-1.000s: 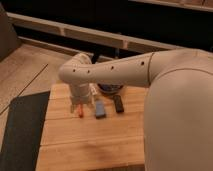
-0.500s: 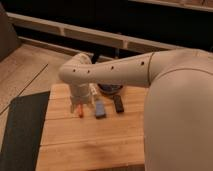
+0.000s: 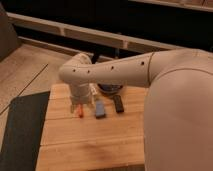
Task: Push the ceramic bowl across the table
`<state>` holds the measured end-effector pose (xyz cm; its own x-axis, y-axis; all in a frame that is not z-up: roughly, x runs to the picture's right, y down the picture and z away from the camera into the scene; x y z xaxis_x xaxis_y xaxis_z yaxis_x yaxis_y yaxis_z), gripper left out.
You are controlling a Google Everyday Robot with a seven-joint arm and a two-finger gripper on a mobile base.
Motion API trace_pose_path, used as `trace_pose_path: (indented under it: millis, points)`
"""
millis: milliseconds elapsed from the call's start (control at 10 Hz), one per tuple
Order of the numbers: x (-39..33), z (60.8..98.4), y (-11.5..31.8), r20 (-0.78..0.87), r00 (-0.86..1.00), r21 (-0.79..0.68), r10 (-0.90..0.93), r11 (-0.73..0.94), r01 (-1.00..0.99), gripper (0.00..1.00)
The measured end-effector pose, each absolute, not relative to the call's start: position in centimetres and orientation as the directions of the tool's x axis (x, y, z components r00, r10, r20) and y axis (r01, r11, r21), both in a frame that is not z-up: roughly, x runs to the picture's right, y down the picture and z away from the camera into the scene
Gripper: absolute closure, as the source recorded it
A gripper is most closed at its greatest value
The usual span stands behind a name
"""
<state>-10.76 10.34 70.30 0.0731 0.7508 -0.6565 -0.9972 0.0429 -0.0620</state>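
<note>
End effector (image 3: 80,106) hangs low over your surface (image 3: 90,145); ceramic bowl (image 3: 111,89) sits just beside it, partly hidden by the arm (image 3: 120,70). You cannot tell how open the gripper is.

Cream-white arm (image 3: 120,70), rounded joints, dark screw holes; gripper (image 3: 82,103) beneath wrist.

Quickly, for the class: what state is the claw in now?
Claw: cannot be told; it hangs over the table, left of the ceramic bowl.

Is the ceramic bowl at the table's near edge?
No, the ceramic bowl sits at the far edge of the table behind the arm, the gripper low beside it.
</note>
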Motion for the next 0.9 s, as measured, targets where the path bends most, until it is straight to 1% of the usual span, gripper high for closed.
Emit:
trace_pose_path:
  millis: [700, 800, 900]
  points:
    - [-10.7, 70.3, 10.0, -0.647, 0.069, -0.058, 0.76, 0.041, -0.997, 0.35]
    - [-10.7, 70.4, 8.9, -0.616, 0.061, -0.056, 0.785, 0.034, -0.998, 0.35]
    - [-9.9, 70.8, 6.7, -0.559, 0.046, -0.047, 0.828, 0.023, -0.999, 0.35]
